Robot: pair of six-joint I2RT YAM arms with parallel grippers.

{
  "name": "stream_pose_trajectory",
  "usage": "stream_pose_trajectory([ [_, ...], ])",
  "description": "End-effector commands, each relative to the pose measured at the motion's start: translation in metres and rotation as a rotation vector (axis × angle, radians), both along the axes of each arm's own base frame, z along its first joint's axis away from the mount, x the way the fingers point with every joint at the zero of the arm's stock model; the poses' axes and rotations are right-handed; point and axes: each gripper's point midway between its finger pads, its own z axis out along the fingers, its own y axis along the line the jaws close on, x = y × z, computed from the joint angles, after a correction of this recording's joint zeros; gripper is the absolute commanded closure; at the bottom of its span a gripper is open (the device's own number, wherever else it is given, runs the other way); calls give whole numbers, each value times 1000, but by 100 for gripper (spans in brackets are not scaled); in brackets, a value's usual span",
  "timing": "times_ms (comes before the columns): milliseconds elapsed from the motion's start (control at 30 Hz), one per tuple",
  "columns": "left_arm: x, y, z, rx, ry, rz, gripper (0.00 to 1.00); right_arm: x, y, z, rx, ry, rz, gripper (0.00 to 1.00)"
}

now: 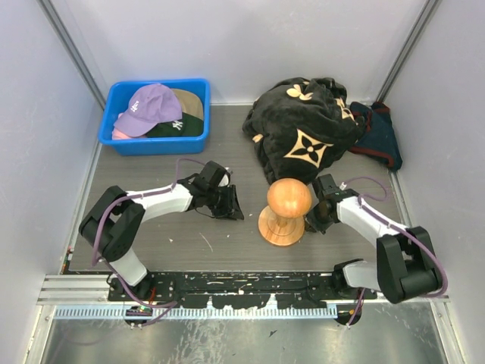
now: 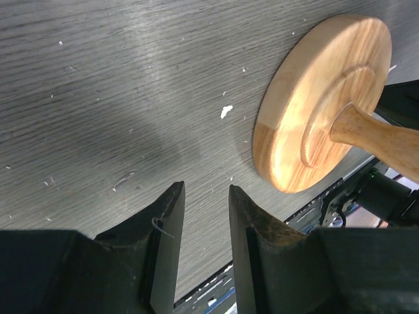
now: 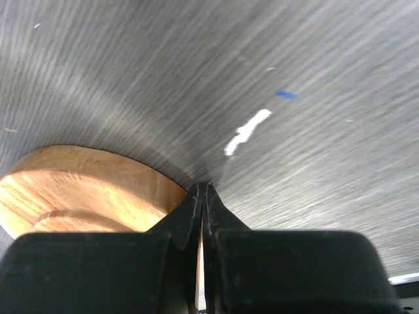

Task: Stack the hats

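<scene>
Hats [image 1: 155,114] lie far-left of the stand [image 1: 284,208], nearest the left gripper [image 2: 204,191], empty and slightly parted; right gripper [image 3: 203,191] is pinched closed, empty.

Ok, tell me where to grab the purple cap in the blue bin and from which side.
Pinch the domed crown of the lavender cap, coming straight down from above. It lies on top of the other caps, and walls of the blue bin likely block a sideways approach. The open left pincer is nearer.

Wood stand [image 1: 284,212] ctr, blk cloth [image 1: 303,136] behind, blue bin [image 1: 155,145] far-L
</scene>
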Motion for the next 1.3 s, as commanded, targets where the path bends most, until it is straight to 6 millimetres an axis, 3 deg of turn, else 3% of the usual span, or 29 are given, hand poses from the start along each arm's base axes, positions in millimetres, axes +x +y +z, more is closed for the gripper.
stream_pose_trajectory([
  [0, 5, -14, 9, -51, 3, 0, 60, 19, 30, -4, 41, -15, 39, 99],
  [367, -4, 15, -2, 42, 20, 36, 60, 54, 88, -10, 111, -30, 127, 100],
  [700, -29, 58, -4, 126, 42, 74, 69, 17, 72, -6, 86, 8, 155, 100],
  [867, -40, 51, -18, 83, 116, 65, 80, -2, 71, -7, 108, 27, 158, 100],
  [967, -42, 43, -30, 61, 166, 76, 89, -11, 82, -8, 131, 41, 179, 100],
  [1133, -42, 32, -41, 24, 212, 93, 91, -25, 108, -13, 182, 65, 206, 100],
  [1267, -39, 22, -45, -9, 237, 109, 91, -29, 117, -17, 196, 69, 222, 100],
])
